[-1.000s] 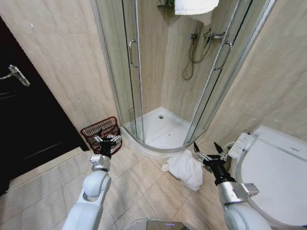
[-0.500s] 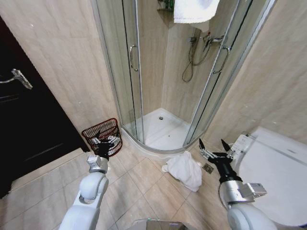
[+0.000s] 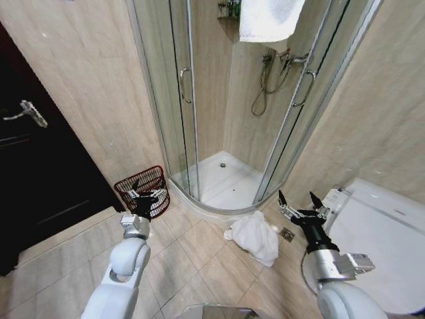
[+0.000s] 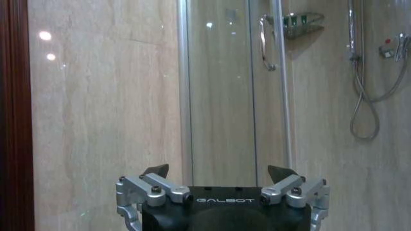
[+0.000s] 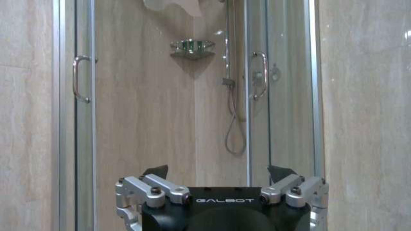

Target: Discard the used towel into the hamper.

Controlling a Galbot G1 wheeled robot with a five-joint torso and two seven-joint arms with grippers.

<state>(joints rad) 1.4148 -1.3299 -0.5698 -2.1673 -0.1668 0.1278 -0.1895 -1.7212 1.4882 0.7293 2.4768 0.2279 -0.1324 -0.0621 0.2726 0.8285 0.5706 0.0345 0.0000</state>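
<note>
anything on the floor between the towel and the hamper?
Head view: only bare floor tiles and the curved edge of the shower base lie between the crumpled towel and the hamper. The left gripper sits in front of the hamper.

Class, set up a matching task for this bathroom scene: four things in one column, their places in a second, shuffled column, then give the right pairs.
Things:
1. crumpled white towel
2. dark red-brown woven hamper
3. white toilet
4. hanging white towel

Places:
A. against the wall beside the dark door
B. on the floor tiles by the shower's curb
C. draped over the shower's top
D. behind the right end effector

Pairs: 1-B, 2-A, 3-D, 4-C
</note>
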